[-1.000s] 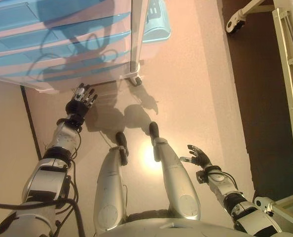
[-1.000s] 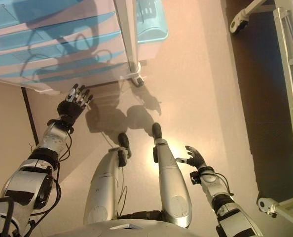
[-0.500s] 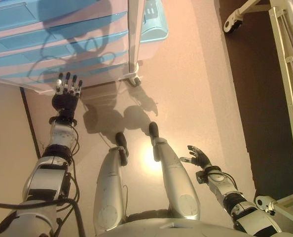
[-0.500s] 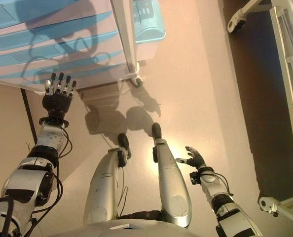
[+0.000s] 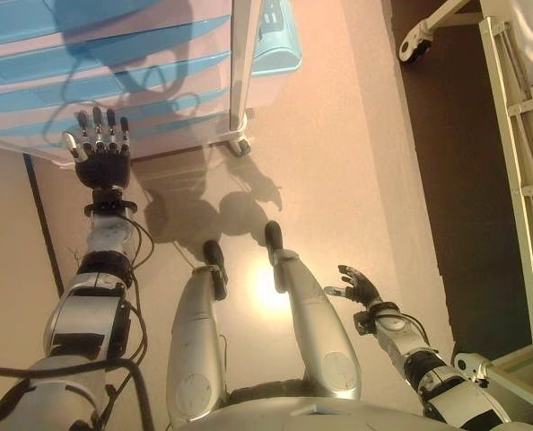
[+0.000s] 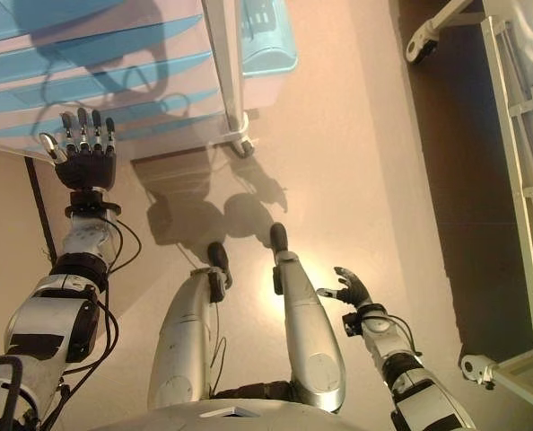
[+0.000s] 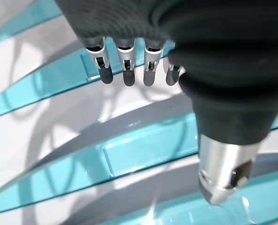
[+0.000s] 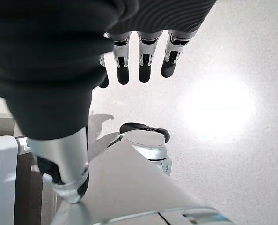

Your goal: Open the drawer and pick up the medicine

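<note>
Fingers of the left hand (image 5: 102,160) are held straight and spread, pointing up at the front of a white wheeled cabinet with pale blue drawer fronts (image 5: 114,63), and nothing is gripped by them. In the head views the fingertips are seen against the lowest blue drawer front (image 6: 141,117), near the cabinet's bottom edge; whether they touch it cannot be told. In the left wrist view the same fingers (image 7: 125,65) are shown extended in a row over the curved blue bands, with the thumb (image 7: 225,173) set apart, and a rectangular recessed panel in one blue drawer front (image 7: 148,147) is seen just past them. All the drawers are seen closed, and the medicine is not visible in any view. A white caster wheel (image 5: 240,144) is seen at the cabinet's lower right corner, and a pale blue plastic bin (image 5: 280,36) is fixed on the cabinet's right side. The right hand (image 5: 356,285) is held low at the robot's right side, well apart from the cabinet, with its fingers loosely relaxed and empty; in the right wrist view its fingers (image 8: 146,61) are seen hanging over the pale speckled floor (image 8: 223,56). A white metal bed frame (image 5: 518,153) with a caster (image 5: 412,43) is seen along the right edge, over a dark brown strip of floor (image 5: 455,180).
</note>
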